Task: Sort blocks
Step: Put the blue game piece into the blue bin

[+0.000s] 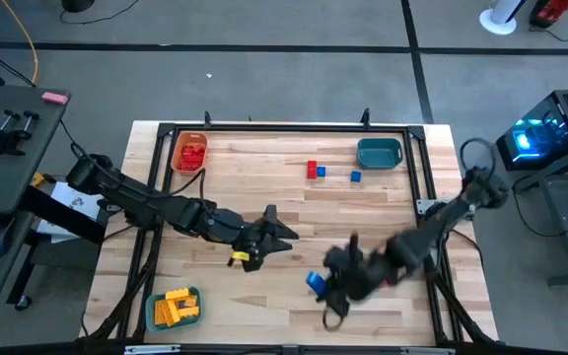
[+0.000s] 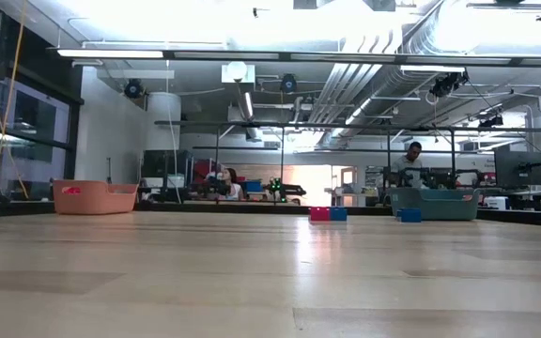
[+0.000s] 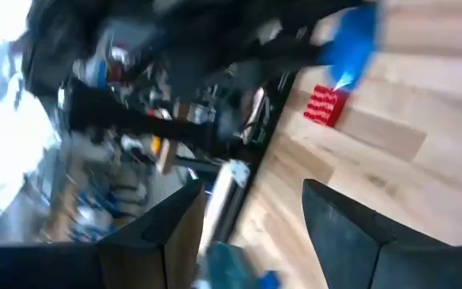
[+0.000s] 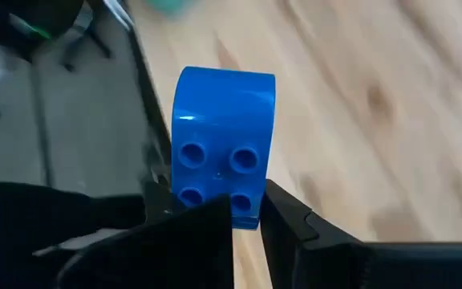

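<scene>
My right gripper point(image 1: 325, 288) hangs over the near middle of the table, shut on a blue block point(image 4: 223, 140) with a rounded end. My left gripper point(image 1: 280, 227) stands open near the table's middle, and the left wrist view shows nothing between its fingers point(image 3: 251, 205). A small yellow tag is fixed to its near side. One red block point(image 1: 312, 170) and two blue blocks point(image 1: 320, 173) point(image 1: 355, 177) lie flat on the table toward the far edge. The low view shows neither gripper. My right gripper pinches the blue block between its two fingers at the block's flat end point(image 4: 245, 210), one finger on each side. Its studs face the wrist, its rounded end points away from the fingers. The fingers slant downward. The block is lifted clear of the table.
An orange tray point(image 1: 190, 155) with red blocks stands at the far left corner and a teal tray point(image 1: 379, 153) at the far right. A tray point(image 1: 176, 308) with yellow blocks sits at the near left. A black frame point(image 1: 284, 128) rims the table.
</scene>
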`<state>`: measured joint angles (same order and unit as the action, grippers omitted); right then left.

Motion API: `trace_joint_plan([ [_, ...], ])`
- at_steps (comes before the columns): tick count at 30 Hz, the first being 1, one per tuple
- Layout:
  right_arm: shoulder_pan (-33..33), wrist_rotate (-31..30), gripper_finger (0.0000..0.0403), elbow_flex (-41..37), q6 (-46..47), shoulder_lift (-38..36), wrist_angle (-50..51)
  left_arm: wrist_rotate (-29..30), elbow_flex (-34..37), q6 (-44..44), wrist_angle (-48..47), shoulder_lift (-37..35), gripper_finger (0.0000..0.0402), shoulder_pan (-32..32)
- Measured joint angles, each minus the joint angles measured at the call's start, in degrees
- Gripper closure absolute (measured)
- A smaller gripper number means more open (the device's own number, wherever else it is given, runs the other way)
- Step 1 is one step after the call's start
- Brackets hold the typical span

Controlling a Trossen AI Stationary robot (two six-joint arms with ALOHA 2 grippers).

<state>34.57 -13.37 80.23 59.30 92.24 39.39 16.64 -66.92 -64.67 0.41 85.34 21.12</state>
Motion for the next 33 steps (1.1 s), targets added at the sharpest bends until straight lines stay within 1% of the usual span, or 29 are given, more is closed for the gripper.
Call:
trace_joint_plan([
  [2,-3.31,1.76,0.0401,0.00,-5.56,-2.68,-2.49,-0.09,0.00,-3.73,0.88,0.00,0.0207,0.68],
  [5,-8.10,6.86,0.0402,0.05,-10.59,-5.57,-5.30,-0.19,0.02,-5.38,2.74,0.00,0.0207,1.67],
  [10,-13.75,14.94,0.0402,0.00,-15.19,-5.66,-6.65,-2.15,0.02,-4.67,7.18,0.00,0.0207,1.97],
  [12,-15.22,16.70,0.0402,0.02,-16.66,-5.48,-7.92,-2.63,0.02,-4.06,7.35,0.00,0.0207,1.97],
  [17,-16.95,18.00,0.0402,0.01,-18.84,-5.34,-12.64,-3.06,0.02,-2.92,7.48,0.02,0.0207,2.17],
  [22,-17.47,20.73,0.0403,0.02,-18.77,-4.89,-14.31,-5.35,0.02,-1.28,7.30,0.04,0.0207,1.76],
  [26,-17.35,21.11,0.0403,0.01,-18.22,-4.82,-14.32,-5.90,0.02,1.16,7.14,0.07,0.0209,1.34],
  [29,-17.39,21.81,0.0403,0.00,-18.44,-4.82,-15.38,-6.09,0.02,1.62,6.81,0.25,0.0229,0.96],
  [31,-17.45,22.96,0.0403,0.00,-18.85,-4.82,-17.53,-6.20,0.03,1.58,7.22,0.60,0.0252,0.90],
  [33,-17.40,23.10,0.0402,-0.04,-18.87,-4.80,-18.27,-7.50,0.01,1.61,7.34,0.69,0.0281,0.92],
])
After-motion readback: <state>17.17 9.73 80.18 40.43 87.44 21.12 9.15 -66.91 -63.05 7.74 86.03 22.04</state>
